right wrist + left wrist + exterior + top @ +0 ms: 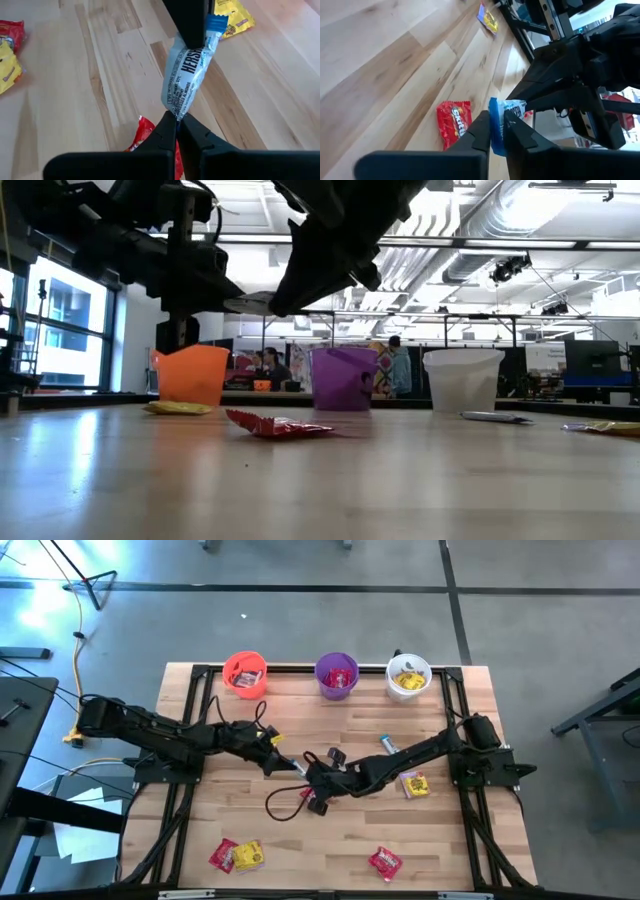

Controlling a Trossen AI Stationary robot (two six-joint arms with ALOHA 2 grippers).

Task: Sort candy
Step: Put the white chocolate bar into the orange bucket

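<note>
One slim blue-and-white candy bar [187, 75] hangs above the middle of the table between my two grippers. My left gripper [496, 117] is shut on its blue end and my right gripper [176, 117] on its white end. In the high view the left gripper [283, 764] and the right gripper [312, 776] meet near the table's centre. A red candy packet [454, 122] lies flat on the wood beneath them. Orange-red [245, 673], purple [337, 675] and white [408, 677] cups stand in a row at the far edge. My left gripper pinches the bar's blue end [495, 106] between its two fingers, coming from the table's left and slanting down. That end is clear of the table. My right gripper pinches the opposite, white end [175, 107] between its two fingertips, coming from the table's right and slanting down. The wrapper looks twisted and creased between the two holds, and the bar is lifted clear of the wood.
More candy lies loose: a blue bar [386, 744] and a yellow packet [415, 784] under the right arm, a yellow one [275, 740] by the left gripper, a red one [385, 862] and a red-and-yellow pair [235, 855] near the front edge. A black frame [200, 670] borders the table.
</note>
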